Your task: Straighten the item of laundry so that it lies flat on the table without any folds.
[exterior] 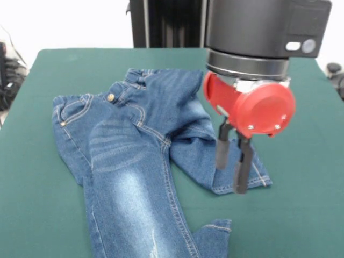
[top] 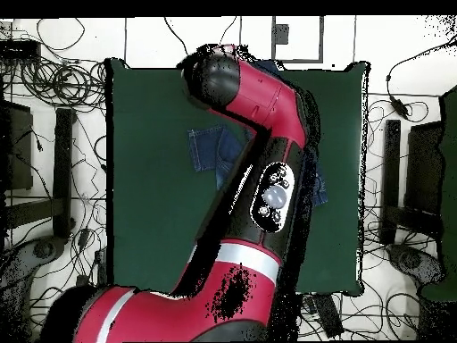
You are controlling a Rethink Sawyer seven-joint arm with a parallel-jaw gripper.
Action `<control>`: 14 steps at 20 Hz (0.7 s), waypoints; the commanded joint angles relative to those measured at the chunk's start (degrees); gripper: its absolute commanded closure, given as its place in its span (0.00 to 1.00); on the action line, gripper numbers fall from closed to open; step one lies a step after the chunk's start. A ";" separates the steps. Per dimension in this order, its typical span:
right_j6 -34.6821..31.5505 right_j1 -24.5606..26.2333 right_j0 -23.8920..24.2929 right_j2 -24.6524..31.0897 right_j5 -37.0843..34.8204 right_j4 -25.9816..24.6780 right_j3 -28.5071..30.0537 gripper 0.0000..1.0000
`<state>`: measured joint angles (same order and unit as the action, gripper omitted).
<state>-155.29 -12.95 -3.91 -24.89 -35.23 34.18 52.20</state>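
Observation:
The blue denim jeans (exterior: 134, 161) lie crumpled on the green table (exterior: 37, 215). The waistband with its brass button is at the upper left. One leg runs to the picture's bottom edge, with a hem end turned up there. The other leg is folded across to the right. My gripper (exterior: 231, 176) hangs over that right leg's hem, its two dark fingers (exterior: 221, 153) slightly apart with nothing between them. In the overhead view the arm (top: 259, 179) hides the gripper and most of the jeans (top: 207, 147); the table (top: 152, 232) shows around it.
The robot's black pedestal (exterior: 161, 24) stands at the table's far edge. In the overhead view, cables (top: 62, 85) and dark equipment (top: 393, 179) lie around the table on both sides.

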 commanded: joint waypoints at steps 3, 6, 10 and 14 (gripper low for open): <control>-11.05 4.69 0.14 10.53 -2.53 4.05 2.86 0.00; -13.17 6.56 0.04 8.53 -7.58 3.60 0.22 0.00; -16.50 9.08 -0.66 4.13 -14.25 2.01 -3.43 0.00; -18.64 10.08 -1.64 -1.66 -21.27 -0.31 -5.26 0.00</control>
<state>-155.34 -8.85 -4.20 -25.27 -41.74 35.34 48.02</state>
